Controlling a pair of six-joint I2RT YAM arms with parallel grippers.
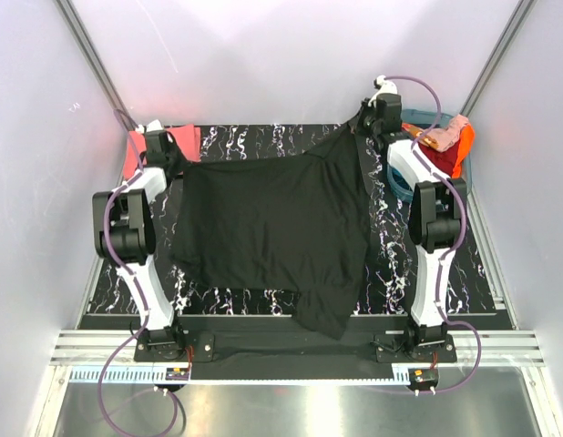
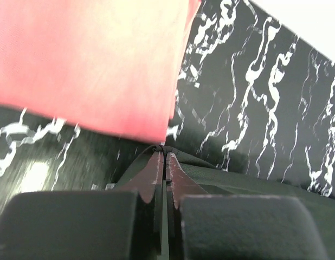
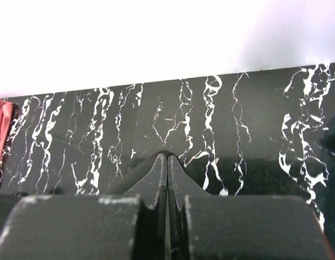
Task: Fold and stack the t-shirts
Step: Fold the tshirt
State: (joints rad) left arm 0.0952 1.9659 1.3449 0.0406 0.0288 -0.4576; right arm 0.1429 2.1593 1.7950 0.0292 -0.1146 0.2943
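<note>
Left gripper (image 2: pixel 165 155) and right gripper (image 3: pixel 166 156) each clamp the black t-shirt (image 1: pixel 272 228) stretched between them; such shallow pinches could slip loose.

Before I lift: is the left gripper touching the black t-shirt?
Touching. The left wrist view shows the left gripper shut on a fold of the black t-shirt.

Arms stretched forward; left gripper (image 2: pixel 165 154), right gripper (image 3: pixel 166 156) closed, seemingly pinching black t-shirt (image 1: pixel 263 228).

A black t-shirt (image 1: pixel 272 228), coral-pink t-shirt (image 1: pixel 183 138), white-veined black table (image 1: pixel 388 273).
</note>
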